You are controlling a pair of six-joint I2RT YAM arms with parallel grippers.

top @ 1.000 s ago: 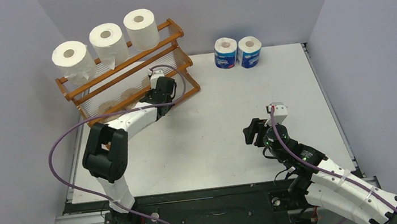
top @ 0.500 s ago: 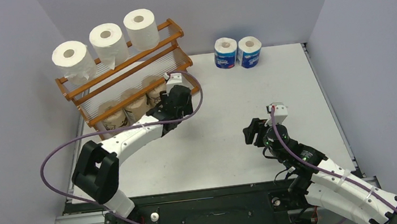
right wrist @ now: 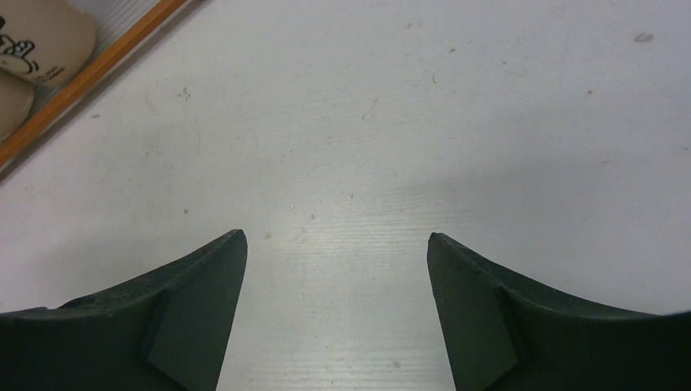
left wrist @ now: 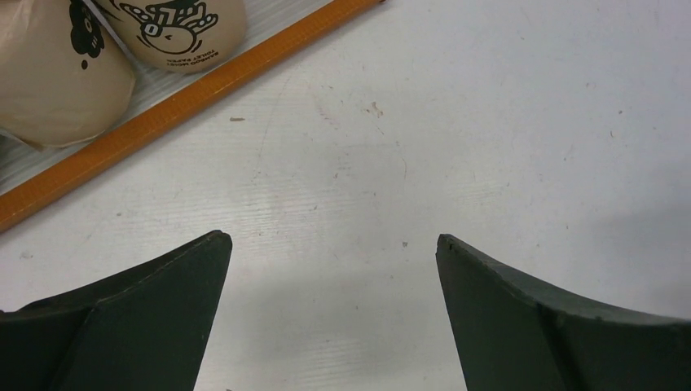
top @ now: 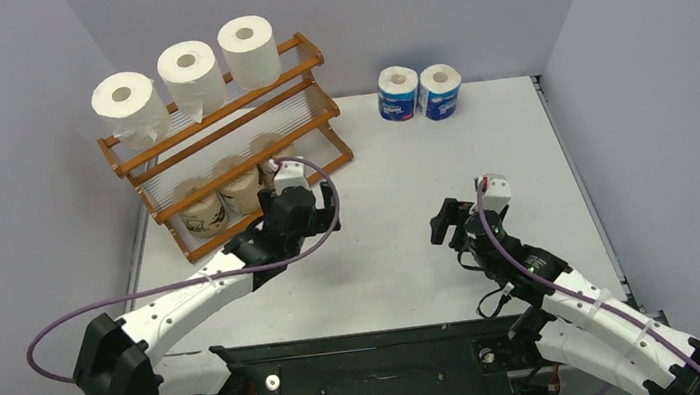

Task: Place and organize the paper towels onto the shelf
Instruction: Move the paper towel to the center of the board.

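The shelf (top: 303,54) stands at the table's back left. Three white paper towels (top: 193,73) sit along its top tier. Three brown-wrapped rolls (top: 240,186) stand in a row on a lower tier. Two blue-and-white rolls (top: 399,93) stand upright on the table at the back. My left gripper (top: 299,206) hovers just in front of the shelf, open and empty. In the left wrist view the left gripper (left wrist: 334,240) faces bare table, with brown rolls (left wrist: 175,28) behind the orange rail (left wrist: 163,110). My right gripper (top: 445,224), seen in its wrist view (right wrist: 336,236), is open and empty over mid table.
Grey walls close in the table on the left, back and right. The shelf's bottom rail (right wrist: 90,73) and a brown roll (right wrist: 41,37) show at the upper left of the right wrist view. The white table (top: 481,151) stretches between the shelf and the blue-and-white rolls.
My left gripper has opened and drawn back from the shelf toward the near side, leaving the third brown roll on the lower tier. My right gripper has opened wider and shifted slightly.
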